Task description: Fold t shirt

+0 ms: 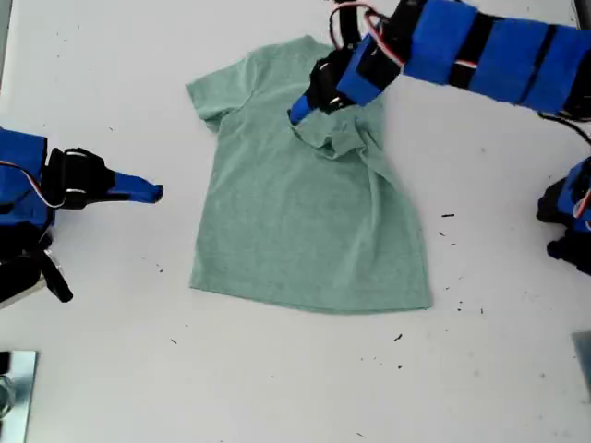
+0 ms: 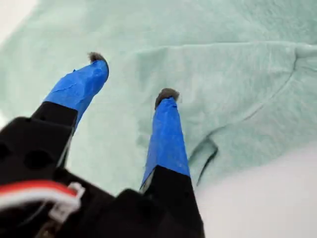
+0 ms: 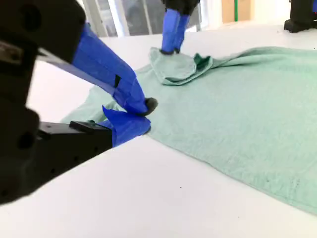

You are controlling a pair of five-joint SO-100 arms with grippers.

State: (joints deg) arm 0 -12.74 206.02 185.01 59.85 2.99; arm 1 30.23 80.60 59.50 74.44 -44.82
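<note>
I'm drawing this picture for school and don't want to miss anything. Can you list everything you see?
t shirt: one, pale green, flat in the middle of the table, with the sleeve on the exterior view's right folded onto the body.
table: one, white, under everything.
dark specks: several, tiny, scattered on the table near the shirt's bottom edge.
metal thing: one, silvery, in the exterior view's bottom left corner; I can't tell what it is.
my first end effector: one, blue and black, jaws open, at the folded sleeve.
my second end effector: one, blue and black, jaws shut on nothing, over bare table at the exterior view's left of the shirt.
</note>
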